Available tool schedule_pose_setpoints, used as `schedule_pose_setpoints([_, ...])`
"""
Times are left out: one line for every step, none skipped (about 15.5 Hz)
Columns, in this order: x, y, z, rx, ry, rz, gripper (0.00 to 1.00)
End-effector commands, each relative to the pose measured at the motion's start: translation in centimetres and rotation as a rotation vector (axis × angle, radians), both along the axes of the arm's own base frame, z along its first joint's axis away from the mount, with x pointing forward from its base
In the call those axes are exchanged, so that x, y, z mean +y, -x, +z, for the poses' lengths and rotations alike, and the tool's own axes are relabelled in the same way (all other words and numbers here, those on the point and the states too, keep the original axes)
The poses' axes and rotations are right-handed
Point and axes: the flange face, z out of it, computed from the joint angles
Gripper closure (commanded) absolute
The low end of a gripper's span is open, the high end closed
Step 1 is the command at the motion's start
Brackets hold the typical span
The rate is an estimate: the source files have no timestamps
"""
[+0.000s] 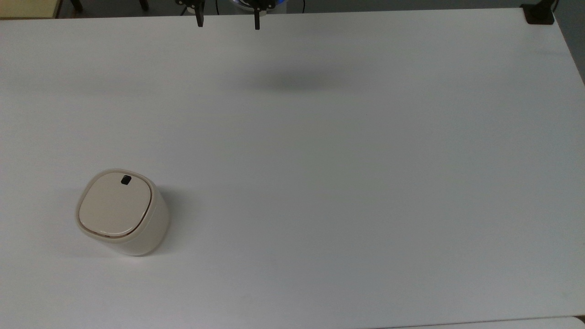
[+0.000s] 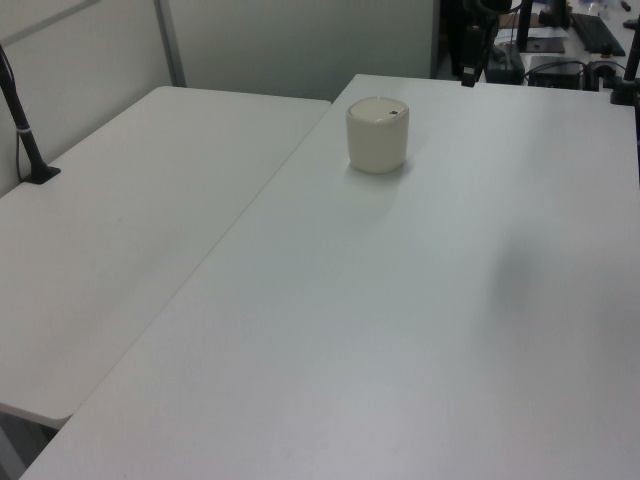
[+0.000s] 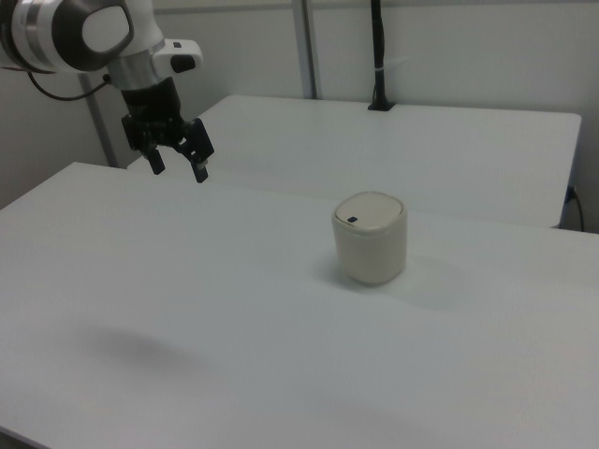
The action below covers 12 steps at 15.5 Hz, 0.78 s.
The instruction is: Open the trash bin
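White table [image 1: 347,183]: trash bin [image 1: 121,211], lid closed, lower left of top view; gripper [image 3: 178,161], upper left of right view, fingers spread, empty.

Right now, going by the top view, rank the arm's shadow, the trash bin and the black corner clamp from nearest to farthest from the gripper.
1. arm's shadow: just below and right of the gripper in the top view.
2. trash bin: the top view's lower left.
3. black clamp: the top view's far top-right corner.
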Motion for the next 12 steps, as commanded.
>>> schedule_pose_setpoints([0.3, 0.2, 0.2, 0.023, -0.017, 0.019, 0.0])
schedule_pose_setpoints([0.2, 0.2, 0.2, 0.023, -0.017, 0.017, 0.0])
schedule_pose_setpoints([0.1, 0.2, 0.2, 0.023, -0.017, 0.014, 0.0])
schedule_pose_setpoints([-0.1, 0.2, 0.3, 0.02, -0.017, 0.011, 0.0])
schedule_pose_setpoints([-0.2, 0.2, 0.3, 0.02, -0.017, 0.01, 0.0])
schedule_pose_setpoints([-0.5, 0.2, 0.4, 0.018, -0.017, 0.005, 0.0])
schedule_pose_setpoints([-0.5, 0.2, 0.4, 0.017, -0.017, 0.005, 0.0])
schedule_pose_setpoints([-0.5, 0.2, 0.4, 0.017, -0.017, 0.007, 0.0])
schedule_pose_setpoints([-0.5, 0.0, 0.2, 0.017, -0.016, 0.022, 0.0])
schedule_pose_setpoints([-0.5, -0.2, -0.2, 0.024, -0.013, 0.054, 0.0])
schedule_pose_setpoints([-0.7, -0.4, 0.0, 0.018, -0.011, 0.06, 0.05])
schedule_pose_setpoints([-0.8, -0.6, 0.2, 0.012, -0.011, 0.062, 0.09])
